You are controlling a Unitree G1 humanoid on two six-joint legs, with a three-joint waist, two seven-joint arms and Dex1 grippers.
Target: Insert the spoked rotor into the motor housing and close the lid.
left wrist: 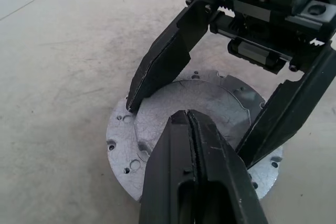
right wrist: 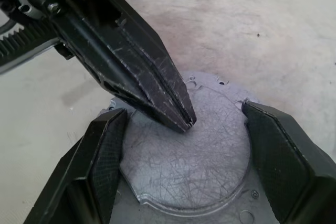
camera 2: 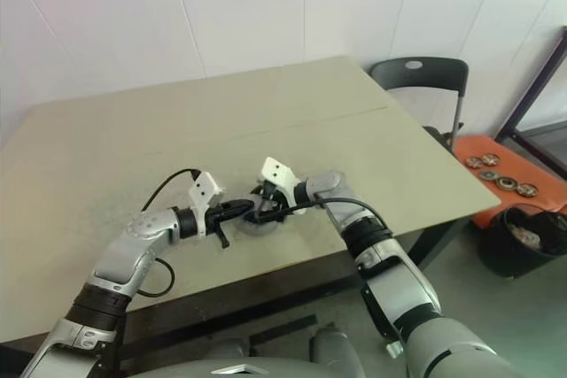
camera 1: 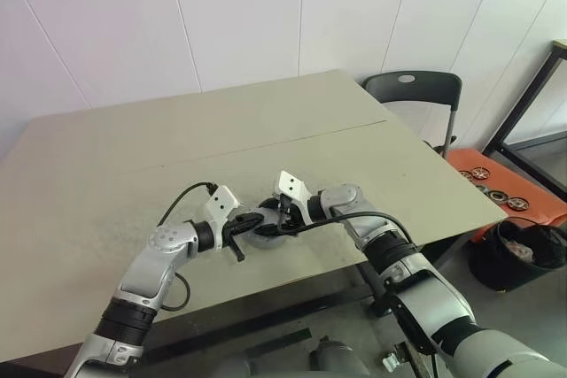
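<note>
Two grippers over a round grey lid on the table

A round grey metal lid [right wrist: 184,166] with a scratched flat top and small holes along its rim is seen lying on the pale table [right wrist: 273,30]. The right gripper [right wrist: 181,169] is spread wide, with one black finger [right wrist: 100,166] set at each side of the lid. The left gripper [right wrist: 185,121] is pressed tight together, and its tip is pointed down at the lid's top.

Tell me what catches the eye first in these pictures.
Both hands meet over a grey metal disc lying flat near the front edge of the beige table. The right hand straddles the disc with fingers spread to its rim, while the left hand, shut, points its tips at the disc's middle. An orange tray holding small round parts sits off to the right.
</note>
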